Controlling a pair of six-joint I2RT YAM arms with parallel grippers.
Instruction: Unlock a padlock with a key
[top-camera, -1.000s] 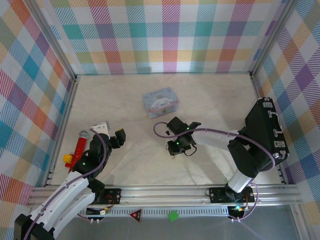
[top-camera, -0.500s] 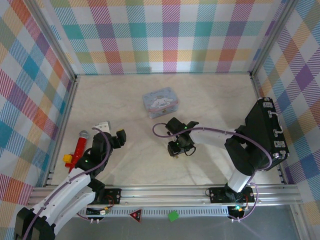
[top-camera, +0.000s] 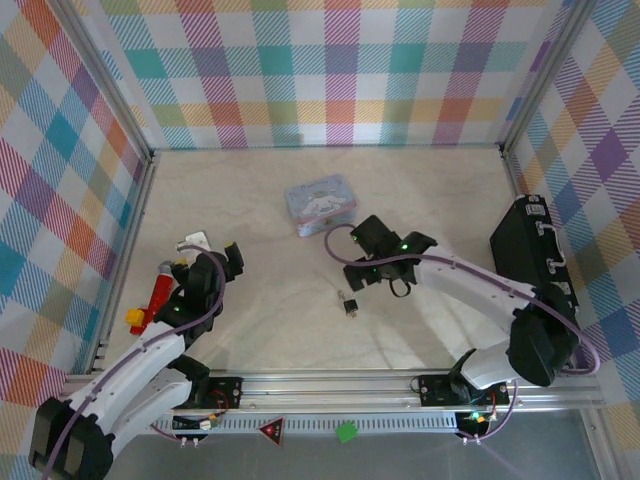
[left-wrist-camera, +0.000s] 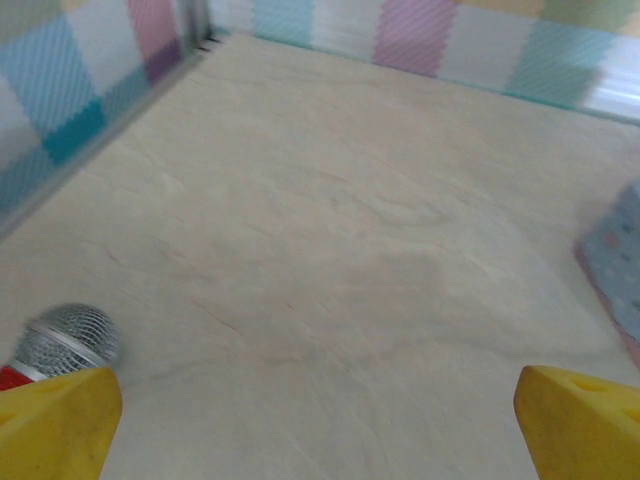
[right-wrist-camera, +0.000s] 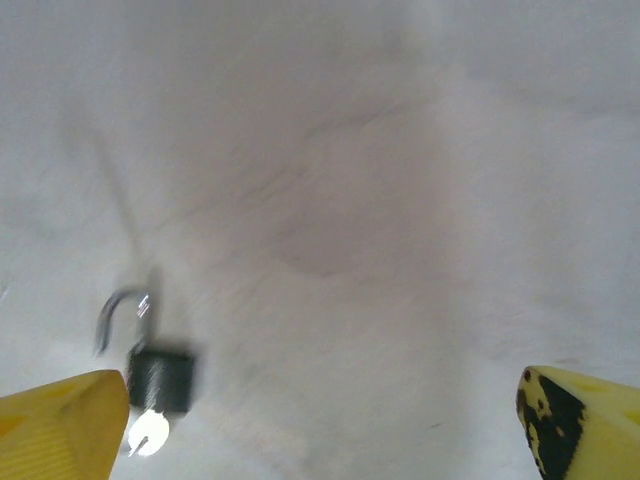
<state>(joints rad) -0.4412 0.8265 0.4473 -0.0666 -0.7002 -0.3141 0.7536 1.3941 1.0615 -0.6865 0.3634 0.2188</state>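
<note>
The padlock (top-camera: 347, 300) lies free on the table, small and dark. In the right wrist view its dark body (right-wrist-camera: 160, 376) sits low on the left with a thin silvery shackle above it, blurred. The key's bright round head (right-wrist-camera: 148, 432) shows at the body's lower end, apparently in the lock. My right gripper (top-camera: 382, 272) hovers just behind and right of the padlock, open, holding nothing; its yellow fingertips (right-wrist-camera: 60, 425) stand wide apart. My left gripper (top-camera: 213, 248) is open over bare table at the left, with its yellow fingertips (left-wrist-camera: 55, 420) far apart.
A light-blue cartoon tin (top-camera: 322, 203) stands behind the padlock, and its edge (left-wrist-camera: 615, 260) shows in the left wrist view. A red-handled tool (top-camera: 158, 292) with a grey mesh tip (left-wrist-camera: 68, 340) lies beside my left gripper. A black case (top-camera: 535, 255) stands at the right wall.
My right gripper has opened, let go of the padlock and drawn back up and to the right. The padlock now lies alone on the table. My left gripper shifted slightly back-left and opened wider.
</note>
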